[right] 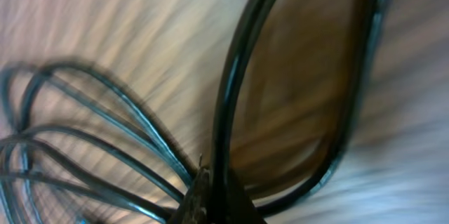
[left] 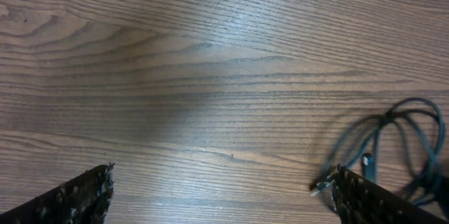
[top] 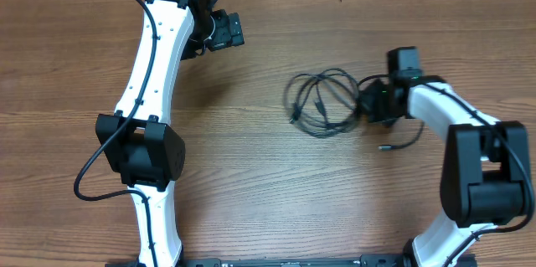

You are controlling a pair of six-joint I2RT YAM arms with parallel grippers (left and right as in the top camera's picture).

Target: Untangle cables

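Note:
The cables (top: 322, 104) lie as a tangle of thin black loops right of the table's middle, with a plug end near the left side and a loose end (top: 387, 146) trailing right. My right gripper (top: 368, 102) is at the bundle's right edge, shut on a black cable (right: 231, 90) that rises between its fingertips (right: 214, 199); more loops fan out left in the right wrist view (right: 91, 133). My left gripper (top: 228, 31) is open and empty at the far left back, well away from the bundle. The left wrist view shows the loops (left: 393, 140) and a silvery tip (left: 323, 184) beside its right finger.
Bare wooden table (top: 251, 175) surrounds the bundle. The left arm's white links (top: 151, 74) run down the left side and the right arm's base (top: 481, 175) stands at the right front.

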